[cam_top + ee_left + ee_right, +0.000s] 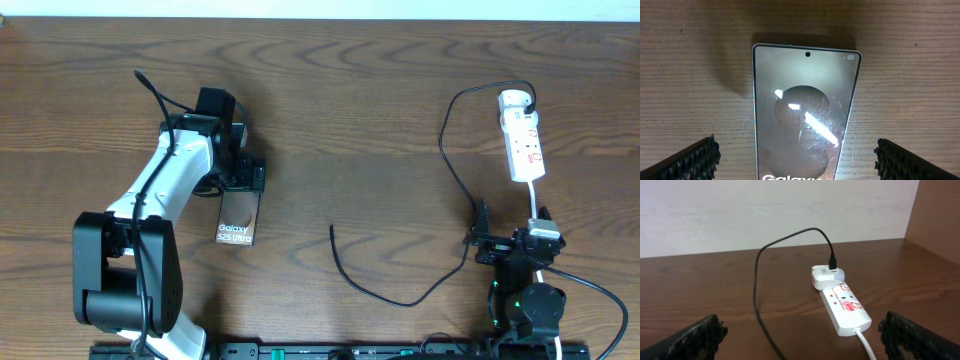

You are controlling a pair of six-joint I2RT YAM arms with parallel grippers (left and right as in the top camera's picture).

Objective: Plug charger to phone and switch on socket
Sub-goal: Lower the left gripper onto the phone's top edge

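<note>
- We see the phone [238,218] lying flat on the table [350,120], left of centre.
- The charger [755,285] seems plugged by its adapter into the far end of the socket [524,140]. Its plug tip lies loose, well apart from the phone.
- The left gripper [800,165] hovers over the phone's top end, fingers spread wide.
- The right gripper [800,337], equally spread and holding nothing, faces the socket.

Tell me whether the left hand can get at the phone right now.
Probably yes: the open left hand hangs just over the phone, straddling its width, with nothing in between.
</note>
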